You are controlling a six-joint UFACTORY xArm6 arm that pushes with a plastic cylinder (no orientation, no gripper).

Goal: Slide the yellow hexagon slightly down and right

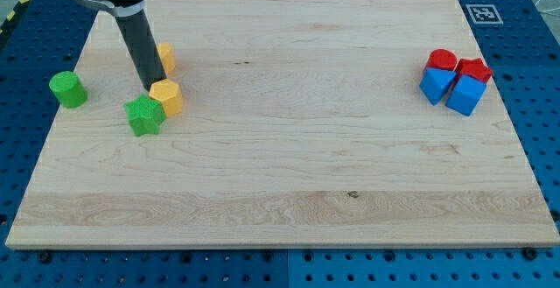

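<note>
No claw here, just a rod: the tip (150,88) sits touching the yellow hexagon (166,97) on its upper-left, so it's lined up for shoving down-right.

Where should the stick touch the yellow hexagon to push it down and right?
On the yellow hexagon's upper-left face, coming from the view's top left. My tip already sits at that edge. The green star touches its lower left, so it may drag along.

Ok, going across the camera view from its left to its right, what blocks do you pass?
Green cylinder → green star → yellow hexagon, my tip at its upper left, and another yellow block behind it → far right: blue blocks and red blocks clustered, order unclear.
</note>
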